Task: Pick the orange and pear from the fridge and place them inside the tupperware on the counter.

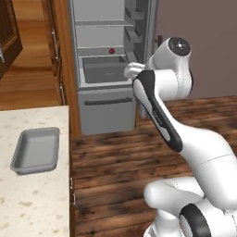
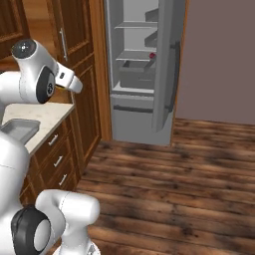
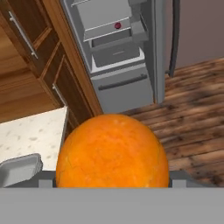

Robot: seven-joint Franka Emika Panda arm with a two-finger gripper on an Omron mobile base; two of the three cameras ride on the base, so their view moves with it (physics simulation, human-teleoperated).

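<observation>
Orange [image 3: 112, 151]: clamped in my pincer, close against the lens. Pear [image 3: 117, 26]: on a shelf of the open fridge [image 3: 127, 94]. Tupperware [image 1: 36, 150]: on the counter [image 1: 28, 208], holding nothing.

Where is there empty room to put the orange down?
The tupperware is bare inside, so the whole tray is free. The counter has open stone in front of the tray and behind it. The gripper is full, with the orange in it. The pear sits on a fridge shelf.
</observation>
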